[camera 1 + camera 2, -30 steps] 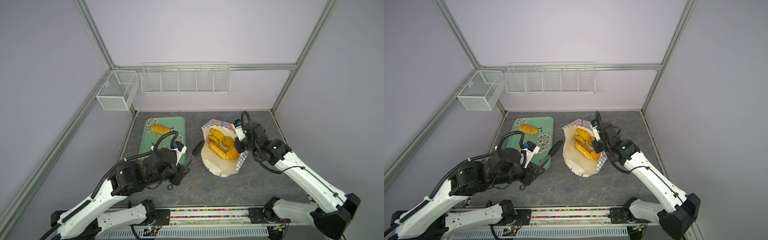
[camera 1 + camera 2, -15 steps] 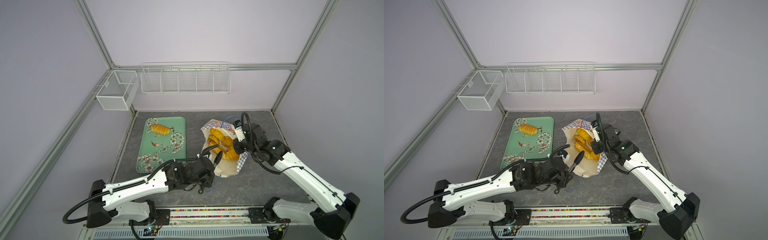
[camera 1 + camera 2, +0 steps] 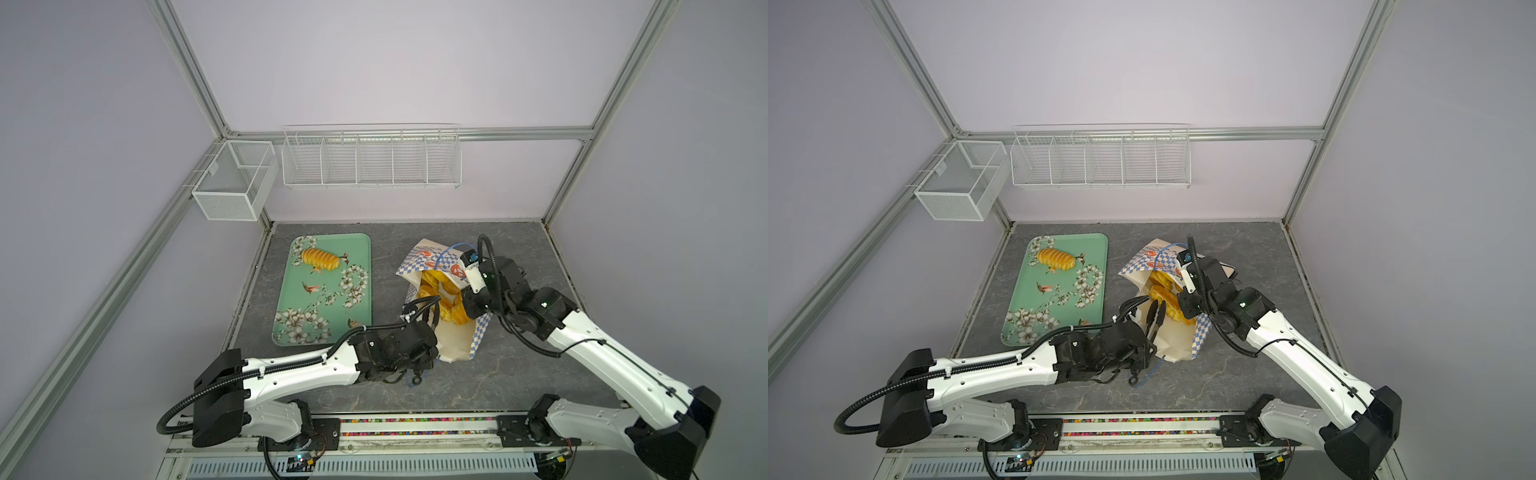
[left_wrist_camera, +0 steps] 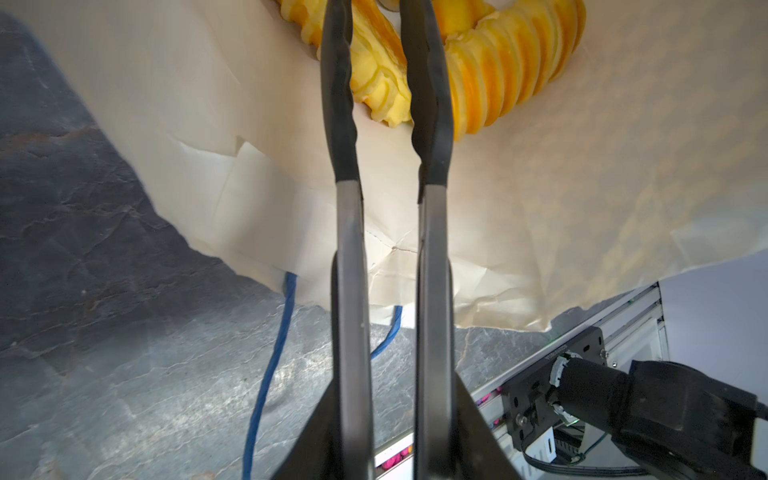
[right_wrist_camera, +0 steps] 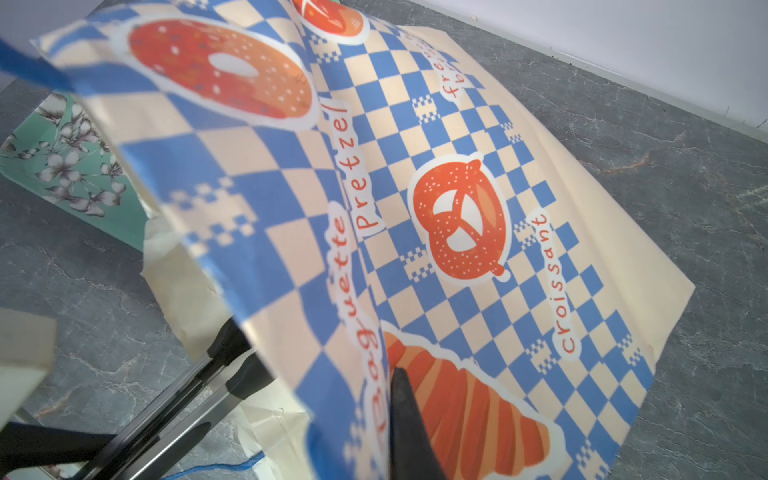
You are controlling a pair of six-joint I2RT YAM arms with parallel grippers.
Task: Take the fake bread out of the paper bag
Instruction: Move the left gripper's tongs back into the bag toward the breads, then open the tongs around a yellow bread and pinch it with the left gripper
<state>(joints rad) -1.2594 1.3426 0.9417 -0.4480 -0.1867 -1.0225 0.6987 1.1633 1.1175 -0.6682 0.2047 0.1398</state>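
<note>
Fingers [image 4: 338, 104] on your left gripper [image 3: 434, 302] are long black tongs. They sit only a little way apart, with nothing pinched between them as far as I can see. They poke straight into the mouth of the blue-and-white checked paper bag [image 3: 457, 347], which lies on its side with the cream inside showing.

Just past them, deeper in the bag, is the glossy golden-orange fake bread [image 4: 498, 75]. In the left wrist view a pale yellow piece shows through the gap and a ribbed orange one lies just beside one finger. The tips run off the edge of that picture, so you can't tell whether they touch the pastries.

Your right gripper [image 3: 466, 298] is clamped tight on the bag's upper wall at the opening, propping it up. One blue cord handle [image 4: 270, 374] trails on the grey stone-look table [image 3: 519, 257]. Well apart, on the left in both top views, one ribbed golden loaf [image 3: 319, 258] lies on the mint-green flowered tray [image 3: 297, 291].
</note>
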